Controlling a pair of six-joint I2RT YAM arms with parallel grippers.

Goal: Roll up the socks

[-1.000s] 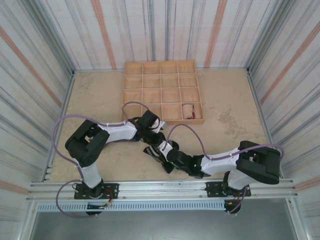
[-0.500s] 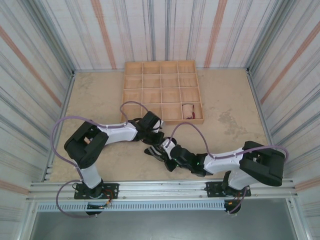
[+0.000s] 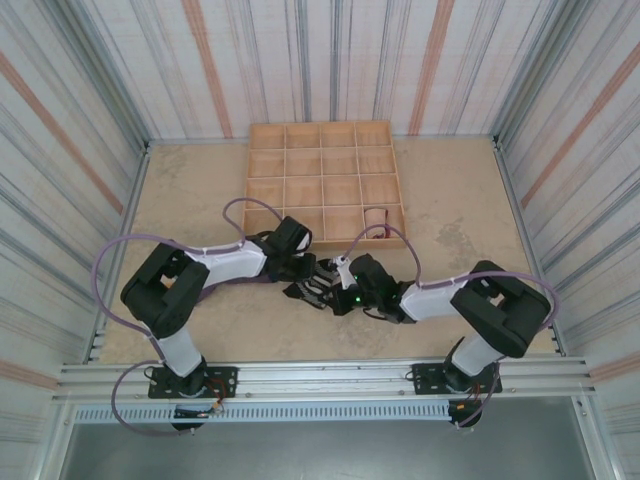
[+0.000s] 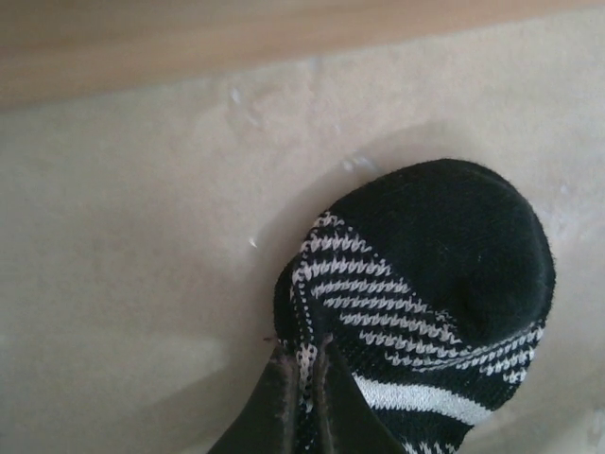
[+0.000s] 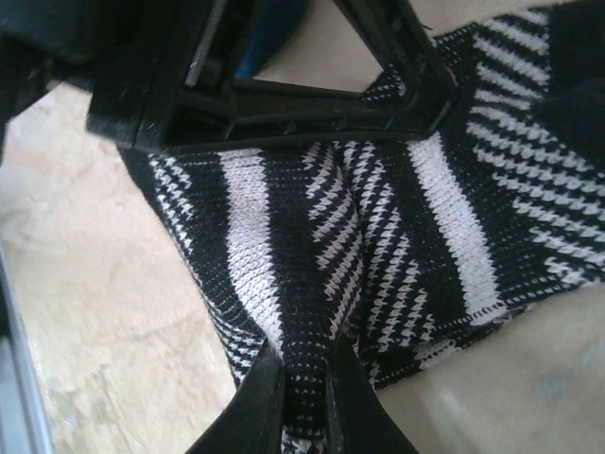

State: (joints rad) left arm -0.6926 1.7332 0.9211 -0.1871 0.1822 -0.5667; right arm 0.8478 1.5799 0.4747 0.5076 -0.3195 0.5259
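Observation:
A black-and-white striped sock [image 3: 303, 291] lies on the tan table just in front of the wooden tray, between the two grippers. My left gripper [image 4: 302, 364] is shut on a fold at the sock's edge, and the sock's black toe [image 4: 454, 255] spreads out beyond the fingertips. My right gripper [image 5: 304, 371] is shut on a ridge of the striped fabric [image 5: 378, 227], pinched up between its dark fingers. From above, the left gripper [image 3: 303, 268] and the right gripper [image 3: 328, 288] nearly touch over the sock. A rolled peach sock [image 3: 375, 218] sits in a front-right compartment of the tray.
The wooden compartment tray [image 3: 325, 150] stands just behind the grippers; its front wall [image 4: 284, 38] runs across the top of the left wrist view. The left gripper's black body [image 5: 265, 85] hangs close above the sock in the right wrist view. Striped walls enclose the table.
The left gripper has shut on the sock's edge. The right arm has swung forward toward the tray, carrying its pinched part of the sock up beside the left gripper.

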